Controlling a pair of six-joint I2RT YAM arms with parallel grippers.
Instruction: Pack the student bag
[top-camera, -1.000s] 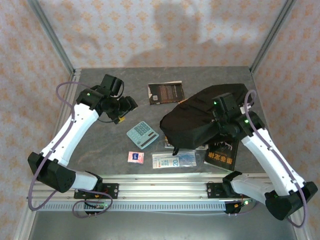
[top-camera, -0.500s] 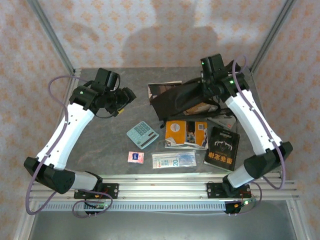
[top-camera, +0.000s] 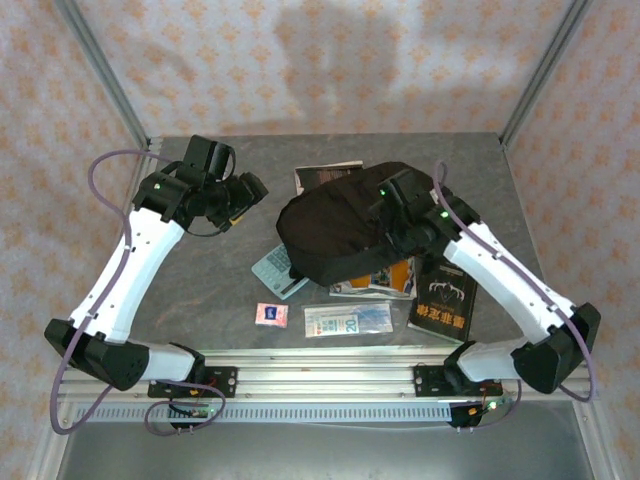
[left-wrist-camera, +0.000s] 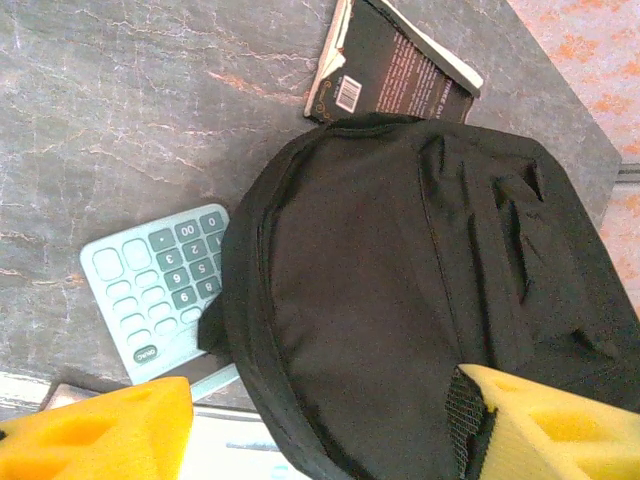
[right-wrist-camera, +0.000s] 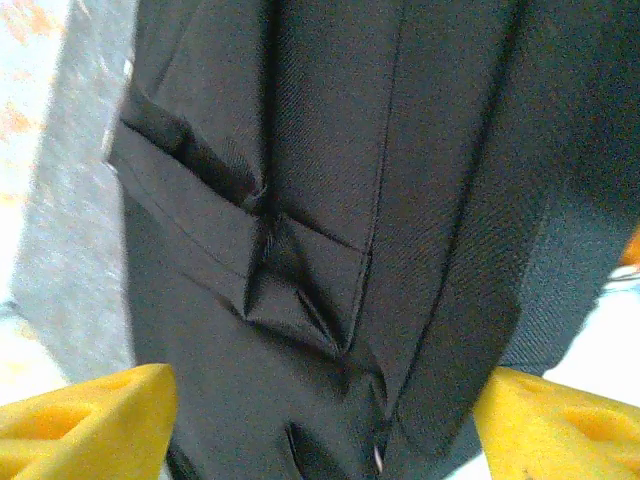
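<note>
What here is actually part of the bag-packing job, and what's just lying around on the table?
Part of the job: backpack; right claw, open over it.
Lying loose, maybe to go in later: calculator; dark book; orange book; black book; pink packet; clear pouch.

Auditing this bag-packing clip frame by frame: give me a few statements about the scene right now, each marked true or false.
1. The student bag lies over part of the calculator. True.
2. The left hand is shut on the calculator. False: it is open and holds nothing.
3. A dark book pokes out from under the bag's far edge. True.
4. The black book with white lettering lies on top of the bag. False: it lies on the table, beside the bag on the right arm's side.
5. The right hand is open above the bag. True.
</note>
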